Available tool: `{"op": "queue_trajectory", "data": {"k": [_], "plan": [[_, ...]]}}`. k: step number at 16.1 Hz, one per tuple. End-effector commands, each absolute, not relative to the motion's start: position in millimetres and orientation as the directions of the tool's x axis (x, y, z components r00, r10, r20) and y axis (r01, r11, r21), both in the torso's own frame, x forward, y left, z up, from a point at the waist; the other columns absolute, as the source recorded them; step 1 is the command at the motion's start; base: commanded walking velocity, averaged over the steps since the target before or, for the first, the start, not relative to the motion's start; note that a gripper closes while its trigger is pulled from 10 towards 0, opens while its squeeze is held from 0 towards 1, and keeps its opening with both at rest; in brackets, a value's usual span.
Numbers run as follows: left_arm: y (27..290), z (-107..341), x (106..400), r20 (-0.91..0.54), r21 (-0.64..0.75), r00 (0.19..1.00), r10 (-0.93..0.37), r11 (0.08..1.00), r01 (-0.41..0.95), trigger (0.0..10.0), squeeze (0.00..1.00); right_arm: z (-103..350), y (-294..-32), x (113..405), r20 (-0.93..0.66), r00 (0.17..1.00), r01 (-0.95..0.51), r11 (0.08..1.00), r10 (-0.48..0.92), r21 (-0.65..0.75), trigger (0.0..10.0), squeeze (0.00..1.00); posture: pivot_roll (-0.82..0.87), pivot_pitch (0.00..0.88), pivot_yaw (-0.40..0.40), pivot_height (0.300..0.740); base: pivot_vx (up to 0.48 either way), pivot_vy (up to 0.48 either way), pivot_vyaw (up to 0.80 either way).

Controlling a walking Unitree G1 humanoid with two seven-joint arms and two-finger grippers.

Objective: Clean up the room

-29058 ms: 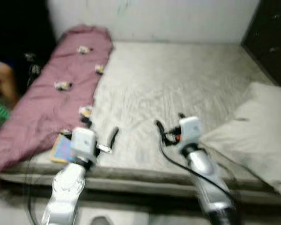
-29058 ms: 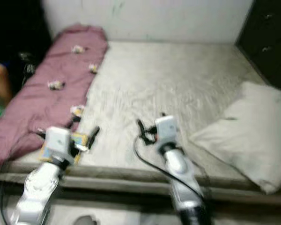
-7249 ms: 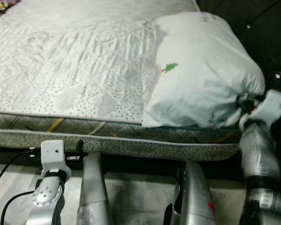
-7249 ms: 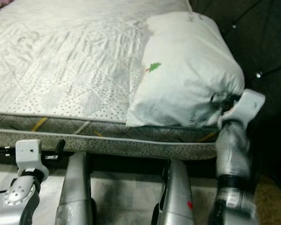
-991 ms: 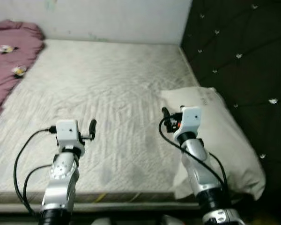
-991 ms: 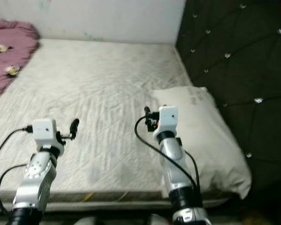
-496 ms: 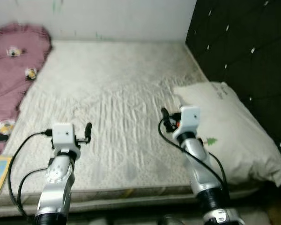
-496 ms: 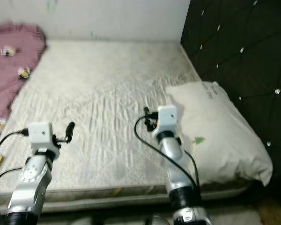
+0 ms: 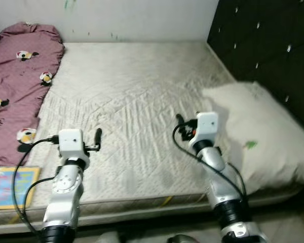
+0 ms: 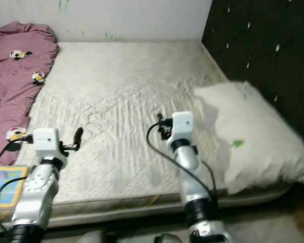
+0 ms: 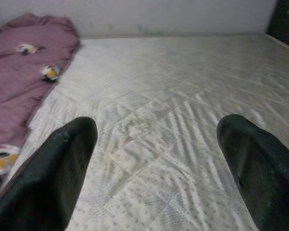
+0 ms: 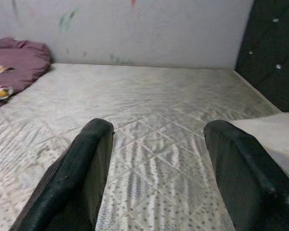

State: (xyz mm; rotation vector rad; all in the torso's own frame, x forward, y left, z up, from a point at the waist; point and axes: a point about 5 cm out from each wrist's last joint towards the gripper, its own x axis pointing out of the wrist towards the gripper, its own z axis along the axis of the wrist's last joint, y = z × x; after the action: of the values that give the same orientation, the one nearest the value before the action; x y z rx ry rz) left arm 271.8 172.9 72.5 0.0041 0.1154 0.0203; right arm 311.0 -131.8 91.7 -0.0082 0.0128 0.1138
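Observation:
A white pillow [image 9: 263, 134] with a small green print lies at the right end of the bare quilted mattress [image 9: 137, 76], against the black tufted headboard [image 9: 263, 40]. A maroon blanket [image 9: 15, 86] with cartoon prints lies crumpled along the mattress's left side. Near the front left corner lies a colourful book [image 9: 7, 185]. My left gripper [image 9: 97, 135] hovers open over the front left of the mattress, fingers [image 11: 62, 173] wide apart and holding nothing. My right gripper [image 9: 180, 121] hovers open just left of the pillow, its fingers [image 12: 86, 168] also holding nothing.
A pale wall [image 9: 142, 17] runs behind the bed. The mattress's front edge [image 9: 142, 205] lies close below my arms, with a strip of floor beneath. The headboard closes off the right side.
The view has swung left, so more of the blanket and the book show and the pillow sits further right in the picture. Both arms have moved, grippers still open.

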Motion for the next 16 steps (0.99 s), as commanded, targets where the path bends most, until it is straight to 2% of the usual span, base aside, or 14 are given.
{"op": "queue_trajectory", "data": {"k": [1,16], "plan": [[168.1,73.5,272.6,-0.114,0.015,0.993,-0.001,1.000,0.003,10.0,0.00,90.0,-135.3,311.1,-0.025,0.995,-0.095,0.995,0.094,-0.006,10.0,0.00,0.01,0.000,-0.020,0.740,0.000,0.480,0.00],[169.9,74.3,273.1,-0.115,0.024,0.993,0.035,0.999,-0.032,10.0,0.00,84.8,-133.8,310.6,-0.057,0.993,-0.101,0.995,0.100,-0.015,10.0,0.00,0.01,0.010,-0.023,0.740,0.000,0.480,0.00]]}}
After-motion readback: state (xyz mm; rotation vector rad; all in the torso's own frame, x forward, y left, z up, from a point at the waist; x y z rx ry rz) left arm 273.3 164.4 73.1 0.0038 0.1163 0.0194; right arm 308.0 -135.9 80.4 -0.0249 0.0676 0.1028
